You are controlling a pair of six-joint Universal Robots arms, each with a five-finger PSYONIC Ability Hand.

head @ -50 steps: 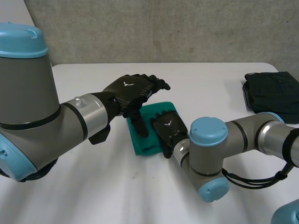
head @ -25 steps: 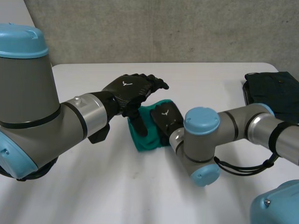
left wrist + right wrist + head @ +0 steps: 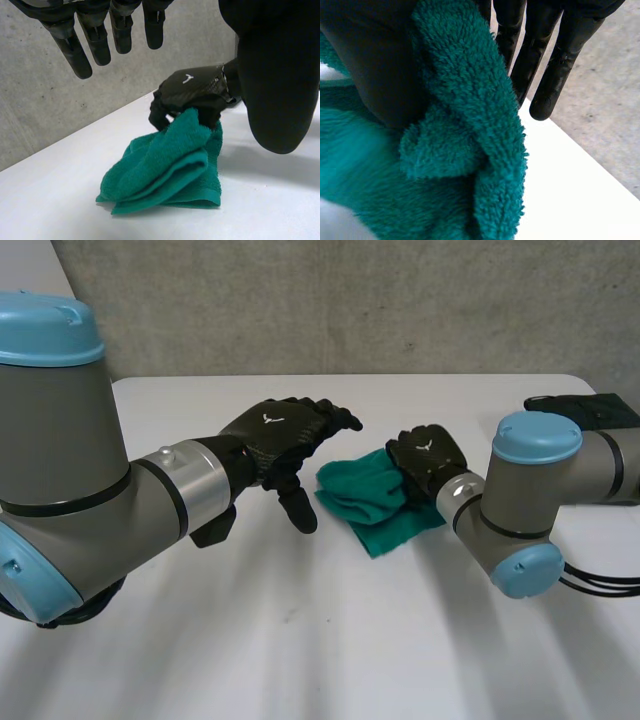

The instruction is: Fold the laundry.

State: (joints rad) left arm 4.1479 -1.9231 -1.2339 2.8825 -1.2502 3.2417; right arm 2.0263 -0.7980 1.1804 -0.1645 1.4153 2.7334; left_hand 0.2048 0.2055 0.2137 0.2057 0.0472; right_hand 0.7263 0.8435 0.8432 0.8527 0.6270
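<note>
The right hand (image 3: 425, 455) pinches the green towel (image 3: 372, 498), apparently thumb against fingers; left hand (image 3: 275, 440) hovers opposite, fingers spread.

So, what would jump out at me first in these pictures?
The bright green towel, bunched in the middle of the white table. The black right hand pinches one edge of it, held up off the table, while the left hand hovers open just beside it.

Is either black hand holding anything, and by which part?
The right hand pinches the green towel by its bunched edge nearest that hand; the left hand hovers open, holding nothing.
</note>
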